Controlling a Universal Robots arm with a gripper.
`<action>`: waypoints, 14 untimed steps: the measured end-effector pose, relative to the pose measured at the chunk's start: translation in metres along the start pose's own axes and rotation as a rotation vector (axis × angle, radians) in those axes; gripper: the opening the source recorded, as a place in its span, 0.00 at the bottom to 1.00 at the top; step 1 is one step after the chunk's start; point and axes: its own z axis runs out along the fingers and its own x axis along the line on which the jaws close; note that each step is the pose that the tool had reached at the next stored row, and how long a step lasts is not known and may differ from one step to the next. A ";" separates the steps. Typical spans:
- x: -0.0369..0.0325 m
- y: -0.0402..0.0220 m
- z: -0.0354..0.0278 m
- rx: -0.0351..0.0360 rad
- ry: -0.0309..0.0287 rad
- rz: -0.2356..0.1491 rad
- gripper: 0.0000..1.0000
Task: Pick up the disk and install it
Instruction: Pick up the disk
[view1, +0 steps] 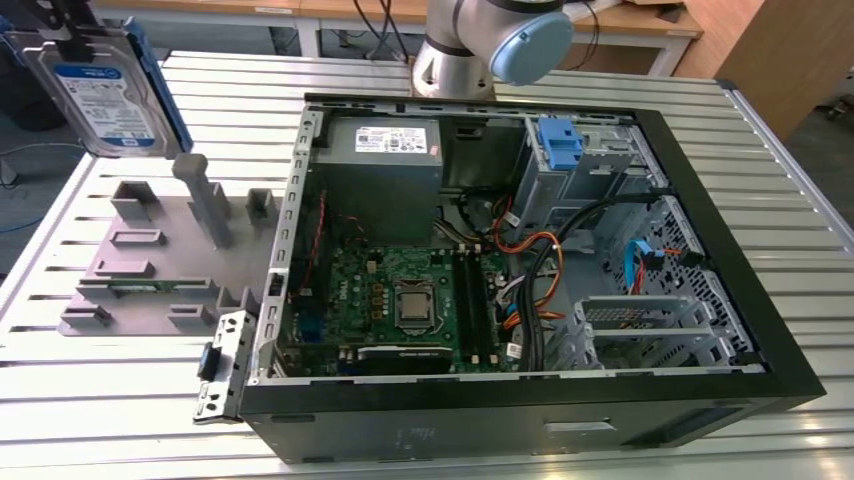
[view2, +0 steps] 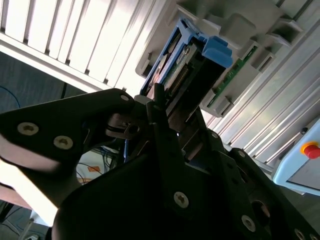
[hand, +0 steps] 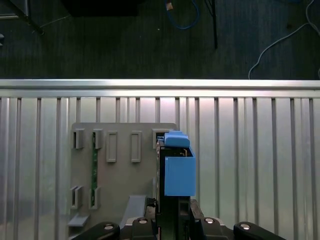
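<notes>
**Exterior view.** Your gripper (view1: 70, 30) is clamped on the disk (view1: 100, 90). The disk hangs on edge in the air above the grey fixture plate (view1: 154, 255), clear of it. Its white-and-blue label faces the camera, and a blue carrier rail (view1: 163, 92) runs down its long side. The plate lies flat on the slatted aluminium table (view1: 120, 400). The open computer case (view1: 534, 400) sits just beside the plate, on the exterior view's right, with its side wall against the plate's edge. Inside the case, the power supply (view1: 380, 150) and the green motherboard (view1: 400, 300) lie nearest the plate. A bare blue clip (view1: 561, 140) and a metal drive cage (view1: 641, 320) lie well apart from the plate. The arm's lower joint (view1: 487, 45) stands farther from the plate, beyond the case.

**First wrist view.** You look down past the gripper (hand: 172, 222) and see the disk's blue carrier (hand: 179, 172) edge-on over one side of the plate (hand: 125, 150). A narrow green circuit board (hand: 93, 165) stands in one of the plate's slots.

**Second wrist view.** The dark fingers (view2: 159, 112) press the disk (view2: 181, 75) from both sides. The plate (view2: 240, 27) lies beyond the disk's blue end. A red button (view2: 310, 148) sits well apart from the plate.
</notes>
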 end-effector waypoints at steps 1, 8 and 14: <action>0.0000 0.0001 -0.0012 0.0001 -0.0001 0.000 0.35; -0.0001 0.0001 -0.0024 0.0001 0.0000 0.000 0.35; -0.0001 0.0001 -0.0050 -0.0001 0.0000 0.000 0.35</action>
